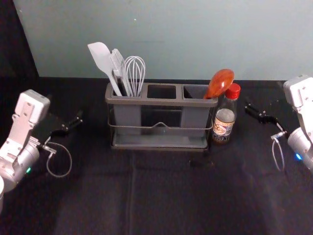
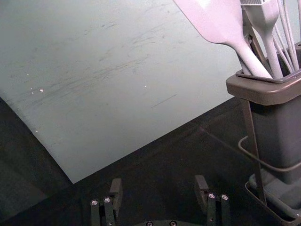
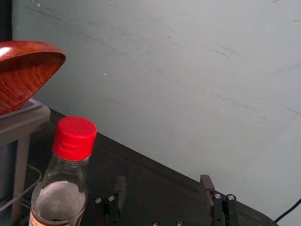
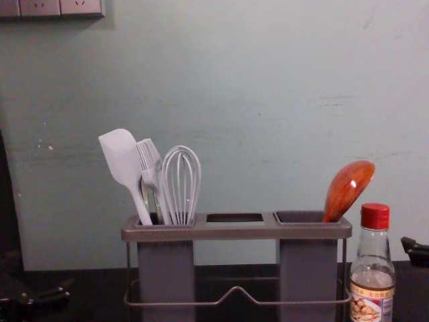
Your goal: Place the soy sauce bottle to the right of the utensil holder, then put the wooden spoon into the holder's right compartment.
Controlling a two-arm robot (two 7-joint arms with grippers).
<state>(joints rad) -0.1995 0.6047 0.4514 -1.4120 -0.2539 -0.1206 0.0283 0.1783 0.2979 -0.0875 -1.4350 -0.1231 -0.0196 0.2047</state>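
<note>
The soy sauce bottle (image 1: 224,113), red-capped, stands upright just right of the utensil holder (image 1: 161,102). Leaning out of the holder's right compartment is the wooden spoon (image 1: 219,83), bowl up and tilted right. My right gripper (image 1: 250,110) is to the right of the bottle, apart from it; in the right wrist view the right gripper (image 3: 163,193) is open with nothing between its fingers, the bottle (image 3: 63,174) beside it. My left gripper (image 1: 78,119) stays left of the holder, and in the left wrist view the left gripper (image 2: 157,193) is open and holds nothing.
A white spatula (image 4: 123,164), a brush (image 4: 149,161) and a whisk (image 4: 181,181) stand in the holder's left compartment. Behind the dark-covered table (image 1: 161,196) rises a pale wall. A socket panel (image 4: 60,7) is on the wall at upper left.
</note>
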